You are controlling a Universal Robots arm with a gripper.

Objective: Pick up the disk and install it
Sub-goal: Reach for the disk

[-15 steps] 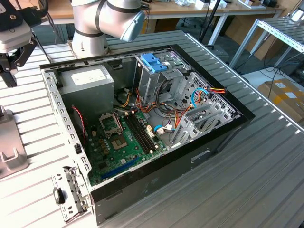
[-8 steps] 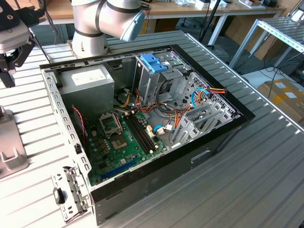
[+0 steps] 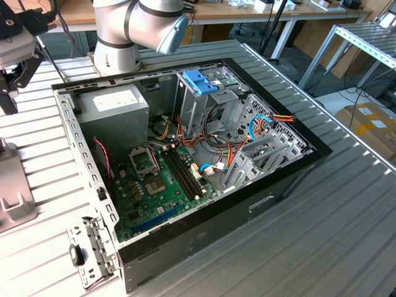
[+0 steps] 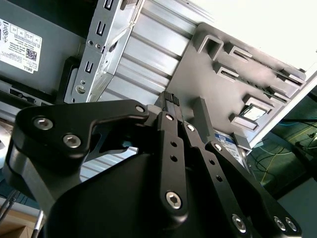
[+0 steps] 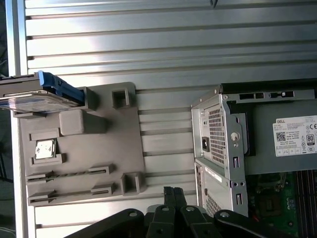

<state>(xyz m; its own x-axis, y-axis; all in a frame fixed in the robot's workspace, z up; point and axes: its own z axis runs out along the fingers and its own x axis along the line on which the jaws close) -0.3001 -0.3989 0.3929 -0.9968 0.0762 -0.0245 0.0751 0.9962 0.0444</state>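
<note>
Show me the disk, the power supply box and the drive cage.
the disk (image 5: pixel 34 99): first wrist view, its flat face.
the power supply box (image 3: pixel 114 102): exterior view, its white sticker.
the drive cage (image 3: pixel 201 81): exterior view, its blue top.

The flat rectangular metal disk (image 5: pixel 29 101) is silver with a blue plastic rail (image 5: pixel 59 87); the moulded plastic tray (image 5: pixel 84 148) is matt grey, the ribbed metal table (image 5: pixel 148 39) striped silver. The angular metal gripper (image 4: pixel 185 101) is black. In the middle of the exterior view, the circuit board (image 3: pixel 154 192) is green inside a black computer case (image 3: pixel 247 216).
</note>
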